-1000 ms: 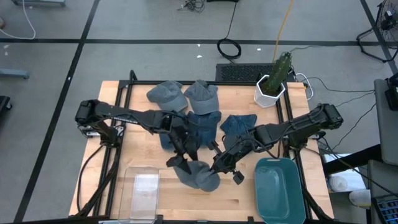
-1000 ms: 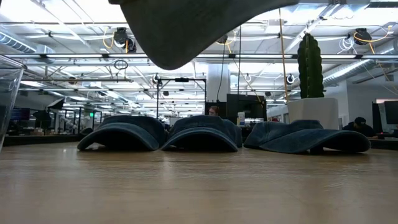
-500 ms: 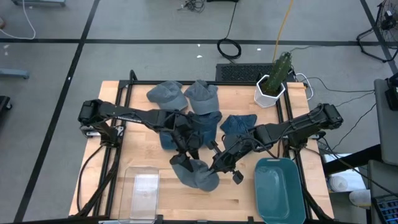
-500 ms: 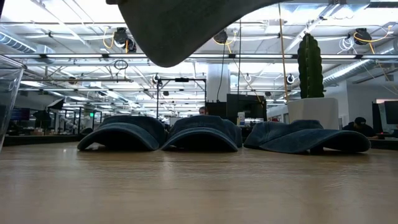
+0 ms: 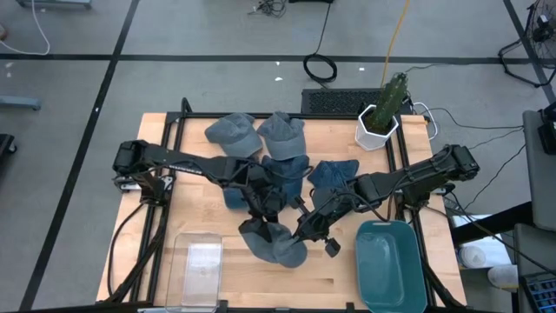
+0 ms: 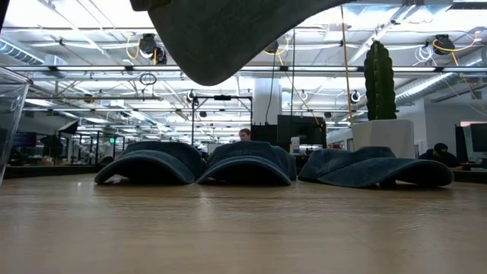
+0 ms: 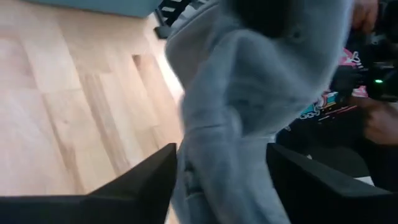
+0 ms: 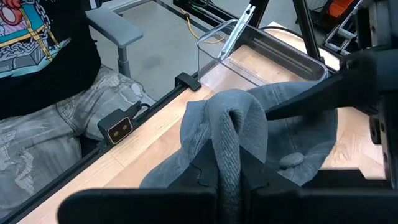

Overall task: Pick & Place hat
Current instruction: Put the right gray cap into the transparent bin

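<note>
A grey hat [image 5: 274, 244] hangs in the air over the table's near middle. It fills the top of the low view [image 6: 221, 34], clear of the wood. My right gripper [image 5: 304, 233] is shut on it from the right. My left gripper [image 5: 258, 222] comes in from the left, open. Its two fingers [image 7: 149, 183] stand on either side of the hat's hanging cloth [image 7: 230, 124]. Several blue hats [image 5: 282, 169] lie brim-down on the table farther back. My right gripper pinches a thin raised fold at the hat's edge [image 8: 227, 146] between its two fingers. It comes slanting down from the table's right. The rest of the hat hangs slack beyond and below the fingers, lifted clear of the table. My left gripper has the cloth filling the gap between its fingers. I cannot tell whether they touch it.
A clear plastic bin [image 5: 201, 265] stands at the near left and a teal tub [image 5: 389, 265] at the near right. A cactus in a white pot [image 5: 380, 117] stands at the far right. A seated person [image 8: 43, 68] is just beyond the table's near edge.
My left gripper has come down a little, closer around the grey hat. The hat stays lifted in my right gripper, which has kept still.
</note>
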Controlling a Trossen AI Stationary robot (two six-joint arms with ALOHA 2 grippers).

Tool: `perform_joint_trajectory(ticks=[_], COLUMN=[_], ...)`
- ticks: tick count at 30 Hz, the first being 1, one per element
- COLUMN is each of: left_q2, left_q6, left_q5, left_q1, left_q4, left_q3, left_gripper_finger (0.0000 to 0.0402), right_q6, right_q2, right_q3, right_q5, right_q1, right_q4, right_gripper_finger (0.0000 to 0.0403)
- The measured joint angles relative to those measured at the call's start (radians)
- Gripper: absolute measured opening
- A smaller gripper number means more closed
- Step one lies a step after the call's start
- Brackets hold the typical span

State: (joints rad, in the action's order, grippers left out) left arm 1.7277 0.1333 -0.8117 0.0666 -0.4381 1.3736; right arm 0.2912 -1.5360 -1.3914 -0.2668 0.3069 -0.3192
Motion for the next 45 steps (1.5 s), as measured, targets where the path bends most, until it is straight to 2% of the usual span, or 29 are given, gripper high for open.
perform_joint_trajectory(ticks=[3,6,8,14,17,19,22,26,30,35,39,42,45], left_q2=[0.044,0.071,0.066,-0.020,-0.079,-0.112,-0.162,-0.180,-0.181,-0.204,-0.261,-0.321,-0.386], left_q6=[0.006,-0.006,-0.021,-0.148,-0.302,-0.361,-0.357,-0.367,-0.364,-0.324,-0.256,-0.196,-0.110], left_q5=[-0.003,-0.022,-0.052,0.009,0.071,0.119,0.130,0.144,0.197,0.328,0.425,0.502,0.620], left_q1=[0.008,0.010,0.009,0.046,0.083,0.103,0.115,0.114,0.107,0.094,0.117,0.161,0.239], left_q4=[0.030,0.051,0.033,-0.177,-0.329,-0.374,-0.383,-0.379,-0.415,-0.573,-0.666,-0.757,-0.755], left_q3=[0.000,0.003,0.018,0.066,0.083,0.090,0.090,0.091,0.091,0.090,0.090,0.089,0.080], left_gripper_finger=[0.0155,0.0054,0.0017,0.0006,0.0005,0.0004,0.0003,0.0003,0.0002,0.0001,0.0001,0.0001,0.0001], right_q6=[-0.002,-0.018,-0.026,-0.068,-0.098,-0.128,-0.152,-0.176,-0.190,-0.195,-0.229,-0.273,-0.292], right_q2=[0.000,0.000,0.000,0.000,0.000,0.000,0.000,0.000,0.000,0.019,0.046,0.057,0.076], right_q3=[0.000,0.000,0.000,0.000,-0.001,-0.001,-0.001,-0.001,-0.001,0.000,-0.001,0.000,0.000], right_q5=[0.000,0.000,-0.001,0.010,0.022,0.036,0.053,0.068,0.162,0.393,0.497,0.502,0.503], right_q1=[0.000,0.000,0.000,0.000,-0.001,-0.002,0.000,-0.006,-0.008,-0.022,-0.032,-0.035,-0.038], right_q4=[0.000,-0.004,-0.017,-0.062,-0.044,-0.011,0.009,0.053,0.063,-0.001,-0.098,-0.146,-0.175], right_gripper_finger=[0.0000,0.0000,0.0000,0.0000,0.0004,0.0014,0.0045,0.0116,0.0203,0.0285,0.0308,0.0309,0.0304])
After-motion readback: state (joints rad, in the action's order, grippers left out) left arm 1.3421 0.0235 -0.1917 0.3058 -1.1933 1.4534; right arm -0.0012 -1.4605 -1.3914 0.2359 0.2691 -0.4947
